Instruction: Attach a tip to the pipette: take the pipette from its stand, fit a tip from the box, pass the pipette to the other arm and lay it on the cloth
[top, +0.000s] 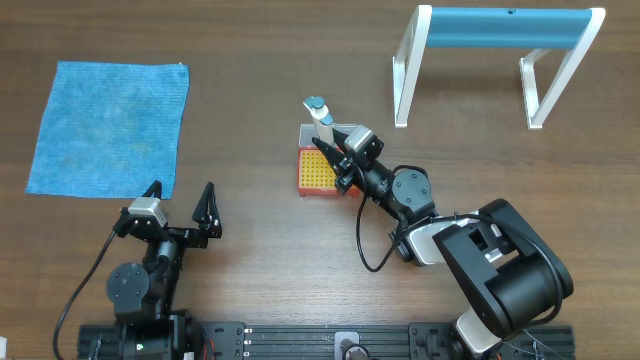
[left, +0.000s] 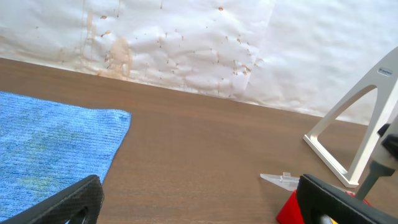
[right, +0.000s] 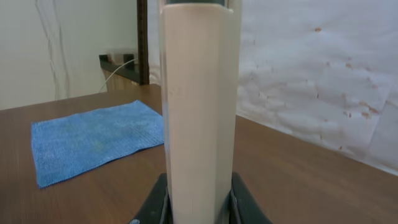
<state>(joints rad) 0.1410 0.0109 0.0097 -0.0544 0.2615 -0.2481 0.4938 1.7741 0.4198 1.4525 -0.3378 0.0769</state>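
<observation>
At centre frame the pipette (top: 320, 116) is clamped upright by the right end effector (top: 332, 152) at the tip box (top: 316, 175). It should be pressed down vertically. The left end effector (top: 181, 192) is spread wide.

You have a brown wooden table (top: 260, 70). On it a blue cloth (top: 110, 130) lies flat at the far left and a red tip box (top: 315, 175) sits mid-table. What may be its clear lid (left: 281, 180) lies just beside it. A white-and-blue stand (top: 505, 30) is at the far right.

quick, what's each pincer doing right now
left pincer: open, empty
right pincer: shut on the pipette
</observation>
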